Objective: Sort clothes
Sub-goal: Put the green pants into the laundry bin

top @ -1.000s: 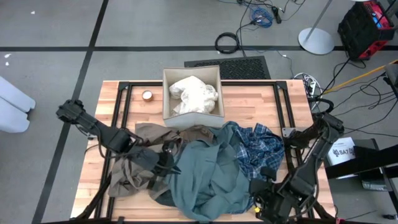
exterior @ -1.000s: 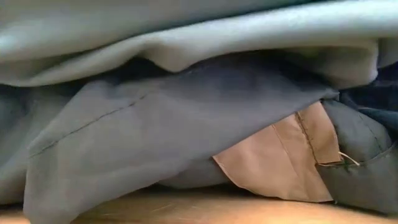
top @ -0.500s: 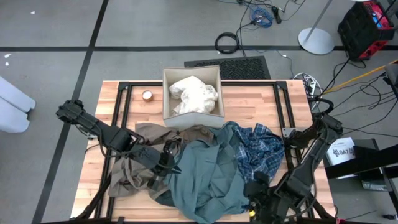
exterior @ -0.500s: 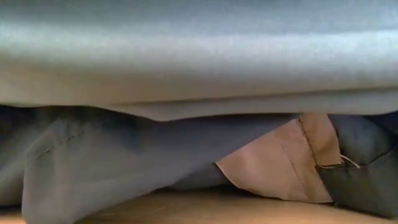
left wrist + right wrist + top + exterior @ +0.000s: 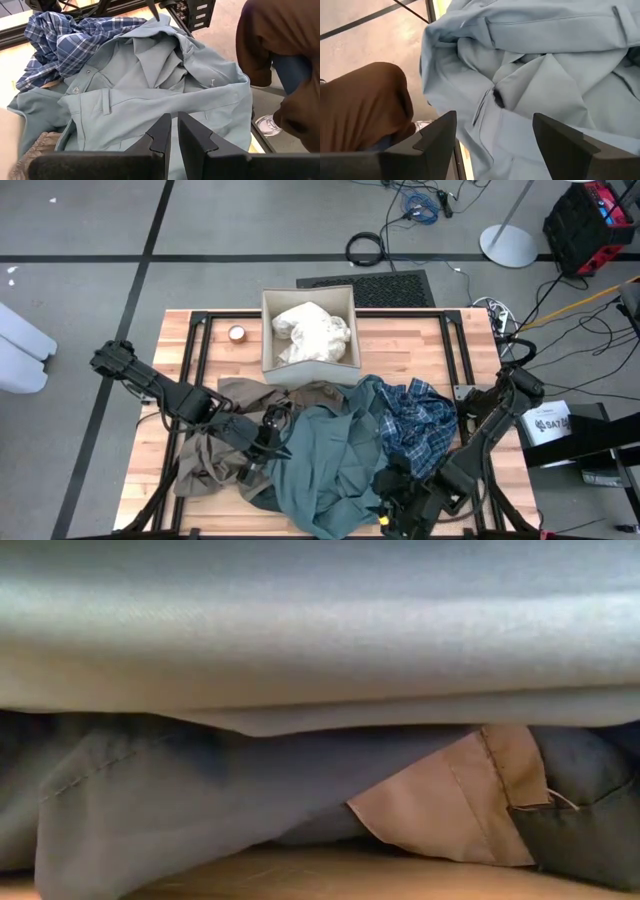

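A teal-grey pair of trousers lies spread over the middle of the pile, its near edge draped in front of the low camera (image 5: 320,630). A blue plaid shirt (image 5: 412,420) lies to its right and a tan-brown garment (image 5: 205,455) to its left. Cream-white pieces (image 5: 312,332) fill the beige box (image 5: 310,370). My left gripper (image 5: 262,442) is shut over the teal trousers' left edge. My right gripper (image 5: 392,513) hovers wide open over the trousers' near right corner (image 5: 495,140). My left gripper (image 5: 173,122) has nothing between its two nearly closed fingers. It comes slanting down from the table's left. The trousers lie slack on the pile.
A roll of tape (image 5: 237,333) sits left of the box. Black frame rails (image 5: 195,350) run along the table's sides. A person in brown (image 5: 280,55) stands just beyond the table's near edge, also in the right wrist view (image 5: 365,110). Bare wood shows at the far right.
My right gripper has opened, let go of the teal-grey trousers and gone toward the table's left along the near edge. The trousers' near edge has dropped and now hangs lower and flatter in front of the low camera.
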Motion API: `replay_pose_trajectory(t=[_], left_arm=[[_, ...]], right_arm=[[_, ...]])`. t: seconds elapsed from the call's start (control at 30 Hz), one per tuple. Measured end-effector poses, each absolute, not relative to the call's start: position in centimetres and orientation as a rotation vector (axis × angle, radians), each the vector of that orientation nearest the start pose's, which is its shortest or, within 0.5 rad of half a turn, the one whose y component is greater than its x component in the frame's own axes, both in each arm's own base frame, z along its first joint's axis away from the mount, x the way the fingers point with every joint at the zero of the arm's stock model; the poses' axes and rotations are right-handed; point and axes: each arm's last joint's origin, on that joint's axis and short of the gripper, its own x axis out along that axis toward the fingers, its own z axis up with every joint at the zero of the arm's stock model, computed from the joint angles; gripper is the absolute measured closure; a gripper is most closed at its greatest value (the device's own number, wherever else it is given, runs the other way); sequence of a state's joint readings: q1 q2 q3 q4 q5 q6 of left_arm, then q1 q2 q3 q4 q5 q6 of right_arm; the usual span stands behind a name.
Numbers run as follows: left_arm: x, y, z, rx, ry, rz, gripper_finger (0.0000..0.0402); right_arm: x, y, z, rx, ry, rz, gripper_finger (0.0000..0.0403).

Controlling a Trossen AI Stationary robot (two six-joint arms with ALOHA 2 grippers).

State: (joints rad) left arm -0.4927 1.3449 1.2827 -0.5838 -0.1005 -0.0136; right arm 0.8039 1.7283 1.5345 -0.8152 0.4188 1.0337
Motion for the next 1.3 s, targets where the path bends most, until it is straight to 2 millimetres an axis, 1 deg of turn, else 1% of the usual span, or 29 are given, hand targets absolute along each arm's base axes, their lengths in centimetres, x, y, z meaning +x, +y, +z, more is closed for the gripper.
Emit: replay_pose_trajectory(t=[0.1, 0.3, 0.37, 0.5, 0.63, 0.7, 0.8, 0.9, 1.03, 1.13, 1.3], left_arm=[[25.4, -13.3, 34.7, 0.180, 0.624, -0.375, 0.0359], [25.6, -12.8, 34.7, 0.214, 0.616, -0.369, 0.0359], [25.7, -12.6, 34.7, 0.212, 0.617, -0.361, 0.0359], [25.9, -12.2, 34.7, 0.214, 0.617, -0.349, 0.0359], [26.2, -11.4, 34.7, 0.204, 0.620, -0.321, 0.0359], [26.3, -11.2, 34.7, 0.198, 0.622, -0.311, 0.0359], [26.4, -11.0, 34.7, 0.189, 0.624, -0.320, 0.0359], [26.5, -10.9, 34.7, 0.185, 0.626, -0.322, 0.0359], [26.5, -10.9, 34.7, 0.185, 0.626, -0.322, 0.0359], [26.5, -10.9, 34.7, 0.183, 0.627, -0.325, 0.0359], [26.4, -11.0, 34.7, 0.177, 0.628, -0.343, 0.0359]], right_arm=[[26.6, 24.9, 29.6, 0.401, 0.933, -0.077, 0.0151], [27.0, 24.5, 29.5, 0.354, 0.995, 0.015, 0.0151], [27.2, 24.3, 29.5, 0.370, 0.997, 0.003, 0.0151], [27.9, 23.1, 29.5, 0.422, 1.048, -0.010, 0.0151], [28.2, 21.6, 29.1, 0.488, 1.140, -0.101, 0.0146], [28.2, 21.2, 28.9, 0.521, 1.189, -0.115, 0.0135], [28.4, 20.8, 28.9, 0.565, 1.203, -0.133, 0.0105], [28.6, 20.7, 29.6, 0.606, 1.233, -0.109, 0.0065], [28.7, 20.9, 30.4, 0.639, 1.203, -0.100, 0.0021], [28.7, 21.0, 30.4, 0.713, 1.161, -0.202, 0.0008], [28.9, 22.0, 29.2, 0.812, 1.180, -0.300, 0.0014]])
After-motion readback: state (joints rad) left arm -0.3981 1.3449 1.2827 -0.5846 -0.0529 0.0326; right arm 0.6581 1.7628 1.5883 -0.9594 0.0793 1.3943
